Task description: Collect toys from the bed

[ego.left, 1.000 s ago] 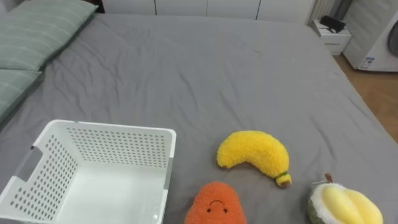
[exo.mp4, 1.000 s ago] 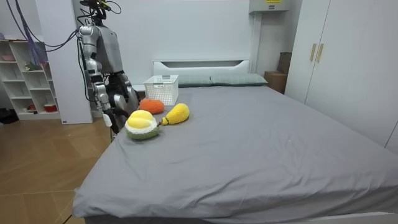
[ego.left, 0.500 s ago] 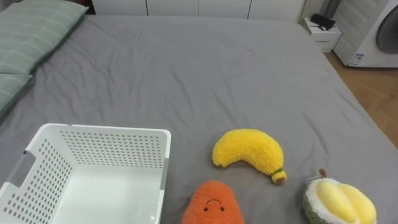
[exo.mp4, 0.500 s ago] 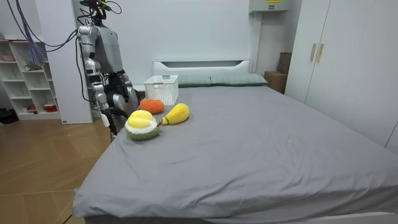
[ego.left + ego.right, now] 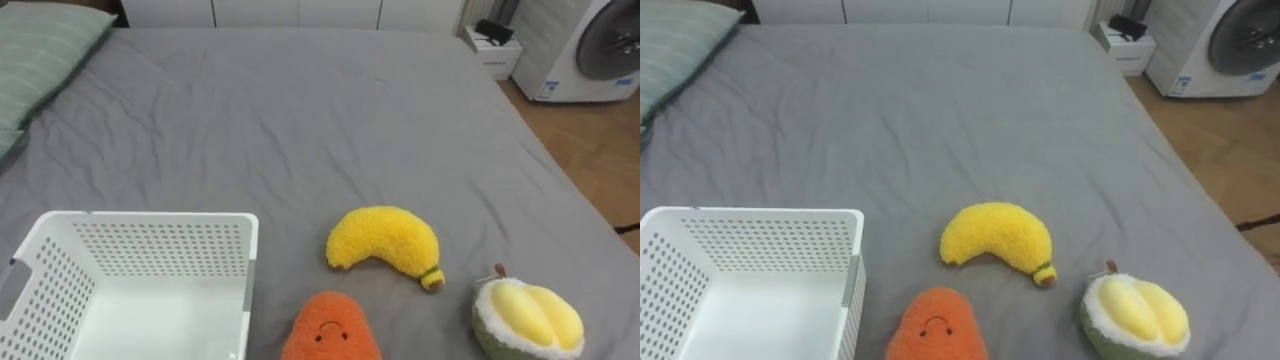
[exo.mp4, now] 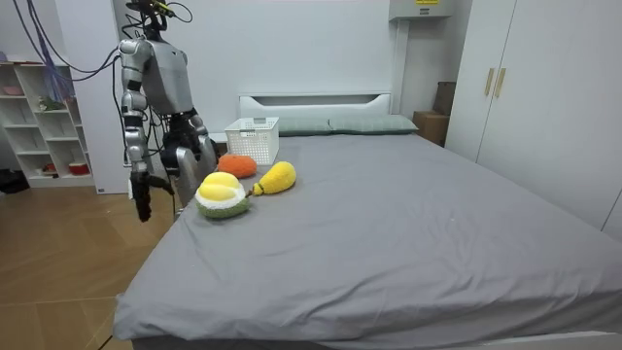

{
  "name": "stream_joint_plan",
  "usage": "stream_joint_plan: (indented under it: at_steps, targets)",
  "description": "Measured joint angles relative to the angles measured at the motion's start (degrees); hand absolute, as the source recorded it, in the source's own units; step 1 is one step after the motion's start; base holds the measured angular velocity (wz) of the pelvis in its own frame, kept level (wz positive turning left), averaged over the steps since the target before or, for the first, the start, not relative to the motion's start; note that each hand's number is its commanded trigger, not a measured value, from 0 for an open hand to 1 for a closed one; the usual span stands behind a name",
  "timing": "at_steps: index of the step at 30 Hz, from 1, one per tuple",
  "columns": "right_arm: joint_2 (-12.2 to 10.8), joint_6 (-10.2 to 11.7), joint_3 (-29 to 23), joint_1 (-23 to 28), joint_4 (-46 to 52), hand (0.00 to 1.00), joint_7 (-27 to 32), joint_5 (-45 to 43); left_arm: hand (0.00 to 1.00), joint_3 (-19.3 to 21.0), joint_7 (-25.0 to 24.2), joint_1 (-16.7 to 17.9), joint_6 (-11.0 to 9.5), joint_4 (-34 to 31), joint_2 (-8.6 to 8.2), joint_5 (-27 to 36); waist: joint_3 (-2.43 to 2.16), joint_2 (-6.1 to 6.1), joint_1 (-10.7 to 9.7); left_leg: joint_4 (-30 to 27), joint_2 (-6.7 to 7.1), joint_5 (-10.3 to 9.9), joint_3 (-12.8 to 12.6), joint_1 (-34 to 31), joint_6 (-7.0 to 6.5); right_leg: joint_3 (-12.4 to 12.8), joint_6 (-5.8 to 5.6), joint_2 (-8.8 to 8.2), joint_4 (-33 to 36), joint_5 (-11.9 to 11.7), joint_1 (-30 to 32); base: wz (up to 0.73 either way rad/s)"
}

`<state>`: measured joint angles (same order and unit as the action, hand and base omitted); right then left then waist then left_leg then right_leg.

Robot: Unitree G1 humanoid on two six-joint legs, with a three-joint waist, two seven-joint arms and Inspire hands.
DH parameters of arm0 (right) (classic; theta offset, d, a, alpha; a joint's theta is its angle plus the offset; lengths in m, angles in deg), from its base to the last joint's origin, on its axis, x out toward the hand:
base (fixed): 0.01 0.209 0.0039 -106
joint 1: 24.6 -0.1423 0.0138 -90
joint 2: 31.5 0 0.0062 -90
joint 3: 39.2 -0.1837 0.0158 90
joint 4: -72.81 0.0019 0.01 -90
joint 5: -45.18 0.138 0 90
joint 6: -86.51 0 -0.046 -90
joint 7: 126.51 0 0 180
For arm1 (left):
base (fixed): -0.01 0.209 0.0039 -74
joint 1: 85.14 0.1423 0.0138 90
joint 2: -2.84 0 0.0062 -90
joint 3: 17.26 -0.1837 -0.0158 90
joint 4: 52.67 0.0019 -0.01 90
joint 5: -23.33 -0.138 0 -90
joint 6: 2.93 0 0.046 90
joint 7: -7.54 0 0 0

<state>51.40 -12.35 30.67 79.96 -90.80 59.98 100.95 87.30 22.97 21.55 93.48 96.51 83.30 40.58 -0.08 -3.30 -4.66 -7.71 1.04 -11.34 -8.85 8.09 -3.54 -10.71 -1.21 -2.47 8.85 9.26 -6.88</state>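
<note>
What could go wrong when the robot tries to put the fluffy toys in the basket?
The durian toy lies close to the edge of the bed by the robot, so a clumsy nudge might roll it onto the floor. The orange toy sits close beside the wall of the white basket; a hand reaching for it might shove the basket away. The banana toy lies farther in, so the robot may have to lean for it.
</note>
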Motion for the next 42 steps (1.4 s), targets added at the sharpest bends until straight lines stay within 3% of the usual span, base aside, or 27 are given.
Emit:
stream_joint_plan:
  at_steps: [5,7,10,14,17,18,19,22,29,35,38,40,42]
  targets:
    - [3.31,-0.68,-2.92,-0.67,10.1,0.0,8.38,-7.66,0.0,0.54,-0.03,-0.43,0.15,-0.13,1.1,-0.7,-0.02,-1.45,-0.19,-0.15,0.03,-0.01,-1.05,-0.52,-0.08,1.11,0.0,-0.02,1.15,0.03,1.52,-0.16]
    - [4.85,-0.49,-3.9,-1.2,21.51,0.0,13.24,-13.81,0.0,0.56,-0.03,-0.07,0.22,-0.31,1.63,-0.78,0.1,-1.95,-0.2,-0.11,-0.07,-0.02,-1.72,-0.79,-0.09,1.35,0.06,-0.01,1.28,-0.14,2.18,-0.14]
    - [5.25,0.36,-3.85,-2.11,37.37,0.0,17.82,-23.65,0.0,-0.58,-0.09,-0.24,0.35,-0.48,2.08,-1.3,0.05,-2.36,-0.49,-0.16,-0.16,0.01,-1.75,-1.57,-0.07,1.45,0.11,0.12,1.14,-0.55,2.87,-0.02]
    - [5.27,1.31,-2.97,-3.94,52.24,0.0,19.75,-35.9,0.0,-2.6,-0.21,-0.56,0.39,-0.78,2.36,-1.84,0.07,-1.74,-0.05,-0.09,-0.21,0.24,-1.75,-2.55,0.01,1.82,0.08,0.31,1.04,-0.61,3.92,0.01]
    - [5.26,2.22,0.13,-4.26,61.39,0.0,20.39,-49.19,0.0,-3.19,-0.28,-0.89,0.2,-0.82,2.34,-3.51,0.67,-1.68,0.46,0.2,-0.35,0.42,-1.95,-2.61,0.06,1.87,0.09,0.44,1.05,-0.64,4.05,0.06]
    - [5.26,2.95,1.12,-4.81,62.93,0.0,20.26,-53.45,0.0,-3.44,-0.21,-0.83,0.2,-0.81,2.39,-3.58,0.68,-1.7,0.48,0.24,-0.39,0.44,-1.96,-2.97,0.09,1.73,0.15,0.46,1.05,-0.68,4.12,0.0]
    - [5.26,3.06,1.57,-5.51,64.02,0.0,20.06,-56.55,0.0,-3.48,-0.31,-1.01,0.21,-0.81,2.39,-3.9,0.53,-1.75,0.61,0.27,-0.39,0.44,-1.95,-3.39,0.09,1.55,0.16,0.46,1.12,-0.69,4.56,0.0]
    - [5.29,3.05,2.5,-7.28,64.77,0.0,18.36,-62.13,0.0,-4.02,-0.89,-1.36,0.21,-0.79,2.36,-4.01,0.71,-1.3,0.72,0.32,-0.4,0.44,-1.82,-3.56,0.09,1.48,0.18,0.42,1.23,-0.72,4.76,0.0]
    - [5.59,2.84,5.69,-5.96,64.2,0.0,11.34,-65.74,0.0,-3.99,-1.41,-0.67,0.2,-0.74,2.12,-4.82,0.43,-0.46,1.9,0.21,-0.43,0.44,-1.83,-3.24,0.11,1.41,0.21,0.38,1.37,-0.75,4.15,0.0]
    - [5.75,1.08,8.19,-6.1,53.91,0.0,3.5,-69.35,0.0,-3.51,-1.79,-0.37,0.13,-0.82,2.25,-5.7,0.12,-1.11,3.06,-0.03,-0.42,0.4,-1.73,-2.85,0.08,1.19,0.21,0.15,1.91,-0.73,3.91,0.0]
    - [5.75,-1.26,9.39,-6.05,50.74,0.0,-0.88,-69.89,0.0,-3.43,-2.88,-0.14,0.49,-0.81,2.24,-5.69,0.06,-1.33,3.37,-0.09,-0.33,0.42,-1.73,-2.8,0.06,1.21,0.22,0.07,1.95,-0.72,3.83,0.0]
    - [5.77,-1.27,9.5,-6.07,49.98,0.0,-3.04,-69.89,0.0,-2.65,-3.59,-0.07,0.73,-0.81,2.23,-5.71,0.24,-1.76,3.34,-0.11,-0.31,0.42,-1.73,-2.63,0.06,1.18,0.22,0.07,1.85,-0.71,3.66,0.0]
    - [5.89,-1.55,9.54,-6.07,49.45,0.0,-5.25,-69.9,0.0,-1.26,-3.8,-0.27,0.78,-0.81,2.24,-6.32,0.13,-2.12,3.44,-0.22,-0.31,0.42,-1.73,-2.4,0.07,1.02,0.25,0.05,1.68,-0.65,3.62,0.0]
